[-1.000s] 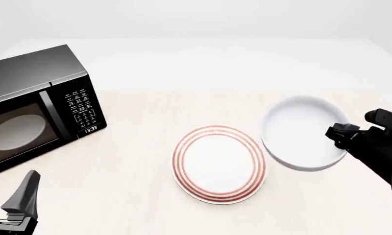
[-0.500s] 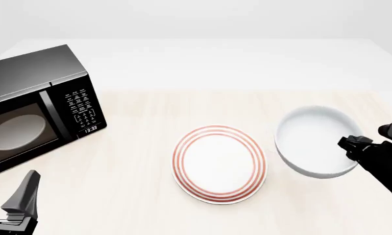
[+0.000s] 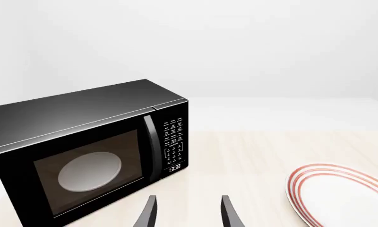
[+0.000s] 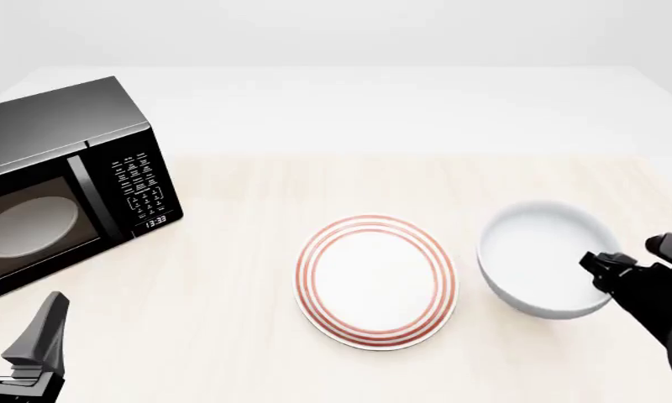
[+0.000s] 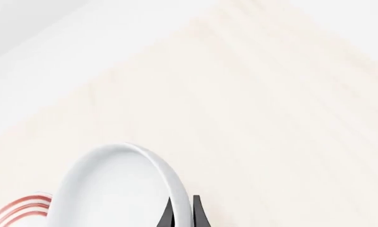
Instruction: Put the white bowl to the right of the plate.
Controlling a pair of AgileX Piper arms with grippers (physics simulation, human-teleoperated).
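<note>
The white bowl [image 4: 538, 252] is just right of the red-ringed plate [image 4: 376, 281], low at the table, with a small gap between them. My right gripper [image 4: 601, 267] is shut on the bowl's right rim. In the right wrist view its fingers [image 5: 171, 215] pinch the bowl [image 5: 107, 189] at the rim, and the plate's red rings [image 5: 19, 210] show beyond it. My left gripper [image 4: 39, 336] is open and empty at the front left, far from both. In the left wrist view it [image 3: 187, 215] faces the microwave, with the plate [image 3: 340, 198] off to one side.
A black microwave [image 4: 61, 180] with its door shut stands at the left of the table; it fills much of the left wrist view [image 3: 94, 151]. The tabletop runs on beyond the bowl and the right arm, out of view.
My right gripper has carried the bowl to the right and down towards the table, away from the plate's edge. The left arm, the plate and the microwave have not moved.
</note>
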